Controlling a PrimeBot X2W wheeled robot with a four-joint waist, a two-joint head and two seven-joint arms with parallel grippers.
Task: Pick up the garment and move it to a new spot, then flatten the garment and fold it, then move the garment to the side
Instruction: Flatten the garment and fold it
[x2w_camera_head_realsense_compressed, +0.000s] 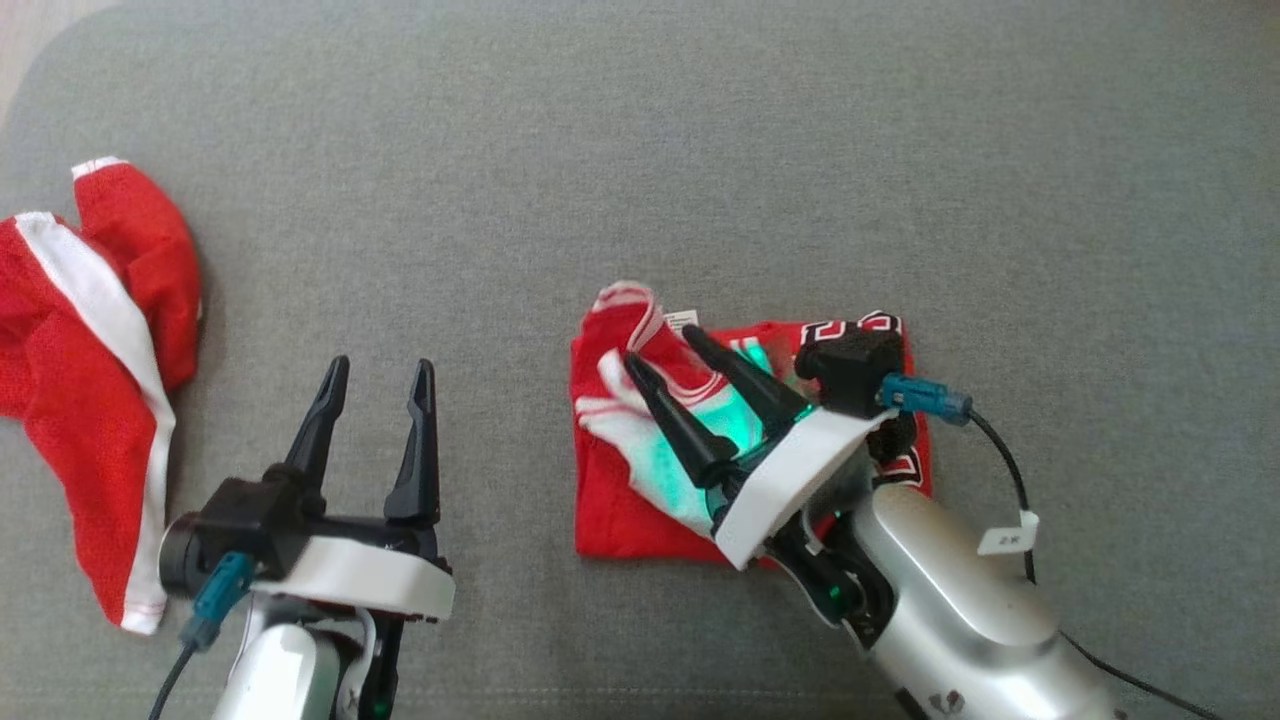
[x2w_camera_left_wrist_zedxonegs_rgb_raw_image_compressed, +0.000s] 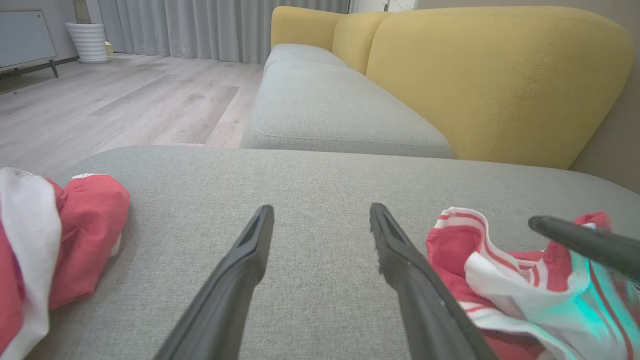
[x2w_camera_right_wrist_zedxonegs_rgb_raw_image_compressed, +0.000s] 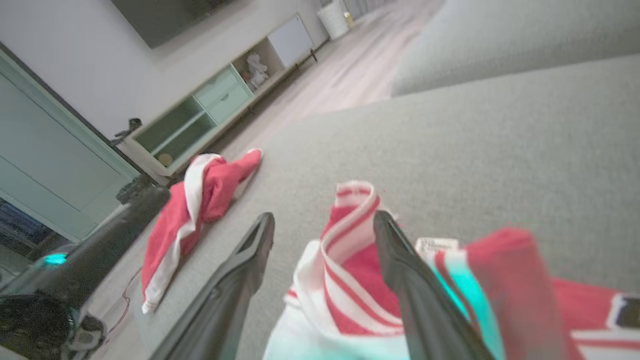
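The folded red garment (x2w_camera_head_realsense_compressed: 622, 512) lies near the middle of the grey cushion (x2w_camera_head_realsense_compressed: 700, 150), and the right gripper (x2w_camera_head_realsense_compressed: 661, 346) sits low over it, reaching in from its lower right corner with its fingers spread wide. The fingertips point at the garment's upper left corner, where a striped red-and-white trim (x2w_camera_head_realsense_compressed: 628, 300) stands up in a loose curl. In the right wrist view that curl rises between the two fingers, close against the right-hand one, and neither finger pinches it. A green glow from the gripper falls on the white cloth beneath. The left gripper (x2w_camera_head_realsense_compressed: 382, 364) is also spread wide, hanging over grey cushion to the garment's left and well apart from it. Another red garment with a white stripe (x2w_camera_head_realsense_compressed: 90, 380) lies crumpled at the cushion's far left edge. The folded garment's left and lower edges run straight, with grey cushion on all sides of it, widest behind it and to the right. The head view shows the flat layout. The left wrist view adds a yellow sofa back (x2w_camera_left_wrist_zedxonegs_rgb_raw_image_compressed: 500, 75), a second grey seat (x2w_camera_left_wrist_zedxonegs_rgb_raw_image_compressed: 325, 110) and the wood floor (x2w_camera_left_wrist_zedxonegs_rgb_raw_image_compressed: 125, 100) beyond the cushion's far edge. The right wrist view, tilted and slightly blurred, shows a low cabinet (x2w_camera_right_wrist_zedxonegs_rgb_raw_image_compressed: 200, 115) against the wall.
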